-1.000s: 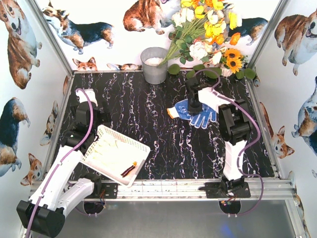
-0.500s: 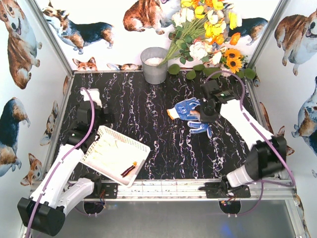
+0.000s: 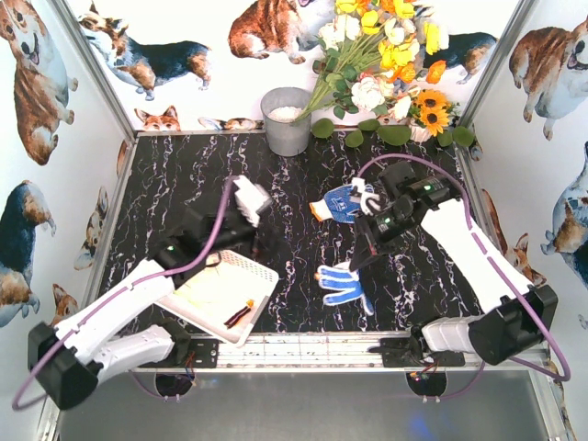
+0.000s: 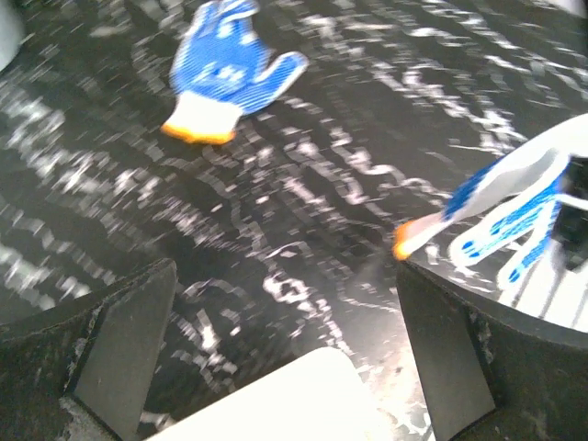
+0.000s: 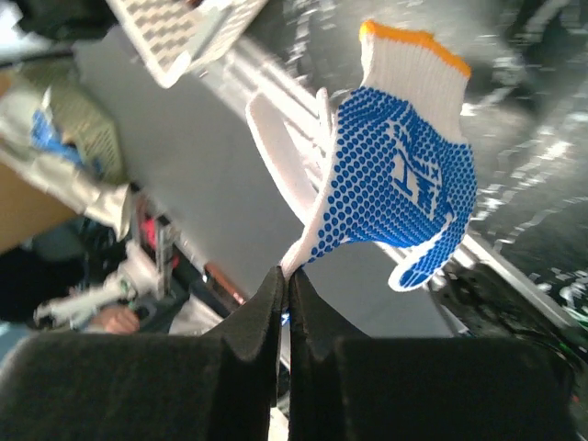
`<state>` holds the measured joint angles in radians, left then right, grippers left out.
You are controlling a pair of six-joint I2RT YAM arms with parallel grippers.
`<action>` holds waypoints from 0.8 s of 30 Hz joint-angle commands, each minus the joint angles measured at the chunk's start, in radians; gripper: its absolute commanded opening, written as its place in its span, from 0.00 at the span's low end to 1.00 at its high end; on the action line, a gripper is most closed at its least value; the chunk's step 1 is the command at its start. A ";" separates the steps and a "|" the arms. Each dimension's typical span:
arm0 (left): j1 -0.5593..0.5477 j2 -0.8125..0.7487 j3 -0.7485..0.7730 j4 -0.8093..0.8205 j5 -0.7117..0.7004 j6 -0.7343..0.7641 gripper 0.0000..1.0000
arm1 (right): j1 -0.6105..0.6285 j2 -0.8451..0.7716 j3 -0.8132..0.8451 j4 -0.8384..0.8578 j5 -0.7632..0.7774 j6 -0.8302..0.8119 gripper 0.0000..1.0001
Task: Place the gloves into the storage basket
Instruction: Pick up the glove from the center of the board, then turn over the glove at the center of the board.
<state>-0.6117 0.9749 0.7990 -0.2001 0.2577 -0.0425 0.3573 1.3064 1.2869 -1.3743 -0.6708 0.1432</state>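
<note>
At the near left corner of the bench (image 3: 276, 175) sits the shallow white slotted plastic basket (image 3: 213, 296). The left gripper (image 4: 289, 363) has swung out over it towards the middle, jaws spread wide on nothing. Right of it a blue-dotted white knit glove (image 5: 404, 184), lying just right of centre a second ago, now dangles above the near middle, pinched at one edge by the fully closed right gripper (image 5: 284, 281). Its long axis slants, orange cuff towards the basket, so a handover looks likely. Its twin (image 3: 342, 204) remains flat just right of centre, cuff leftwards
</note>
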 commanded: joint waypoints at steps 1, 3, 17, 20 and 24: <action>-0.129 0.070 0.084 0.045 0.107 0.065 0.98 | 0.067 -0.045 0.073 -0.026 -0.272 -0.075 0.00; -0.162 0.098 0.093 0.054 0.145 0.051 0.96 | 0.084 -0.045 0.095 -0.021 -0.326 -0.073 0.00; -0.264 0.099 0.023 0.188 0.238 -0.065 0.89 | 0.097 -0.155 0.145 0.236 -0.506 0.151 0.00; -0.278 0.123 0.026 0.228 0.228 -0.069 0.89 | 0.097 -0.162 0.141 0.235 -0.502 0.151 0.00; -0.295 0.164 0.038 0.282 0.230 -0.082 0.88 | 0.097 -0.163 0.143 0.227 -0.494 0.142 0.00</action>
<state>-0.8883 1.1076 0.8276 -0.0116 0.4820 -0.1051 0.4500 1.1591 1.3861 -1.1988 -1.1328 0.2684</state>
